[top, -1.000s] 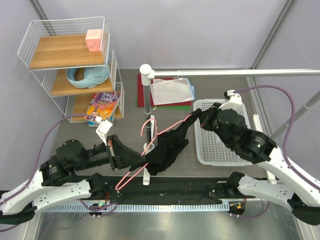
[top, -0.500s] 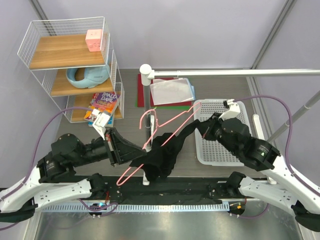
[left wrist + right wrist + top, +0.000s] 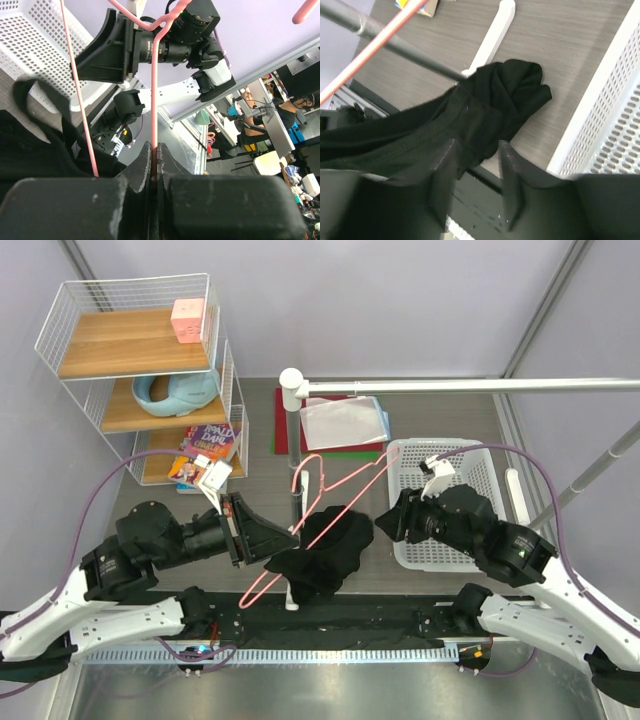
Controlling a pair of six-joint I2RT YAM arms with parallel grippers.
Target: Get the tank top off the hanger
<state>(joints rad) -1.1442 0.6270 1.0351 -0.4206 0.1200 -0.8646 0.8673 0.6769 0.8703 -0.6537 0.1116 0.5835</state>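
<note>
Arms: two; the left gripper (image 3: 290, 538) sits left of centre in the top view and the right gripper (image 3: 383, 525) right of centre, with the load between them.
Hanger: one, pink wire (image 3: 345, 500), held tilted above the table (image 3: 450, 415), its hook towards the white post (image 3: 291, 380).
Tank top: one, black (image 3: 320, 558), bunched at the middle of the top view. It hangs on the lower part of the hanger, touching the left claw's tip and just beside the right one.
Left claw: clamped tight on a single hanger wire (image 3: 154, 90). In its wrist view the two pads meet on the pink line at the gripper (image 3: 154, 150). The tank top (image 3: 25, 150) lies at the left edge of that view.
Right claw: in its own view the gripper (image 3: 476, 145) has its fingers (image 3: 512, 170) apart. Cloth of the tank top (image 3: 507, 95) lies beyond the fingers, clear of the gap.
Basket: one, white and perforated (image 3: 440, 445), at the right of the top view, under the right arm. Its wall (image 3: 615, 115) fills the right edge of the right wrist view.
Shelf: one wire rack with three boards (image 3: 130, 345), upper left; on it are one pink cube (image 3: 188, 320), one pale blue object (image 3: 182, 390) and one book (image 3: 207, 448).
Rail: one (image 3: 470, 386), running from the post to the right edge.
Folders: a small stack (image 3: 340, 425), just right of the post.
Open room: a strip of bare table (image 3: 560, 55) separates the cloth bundle from the basket wall.
</note>
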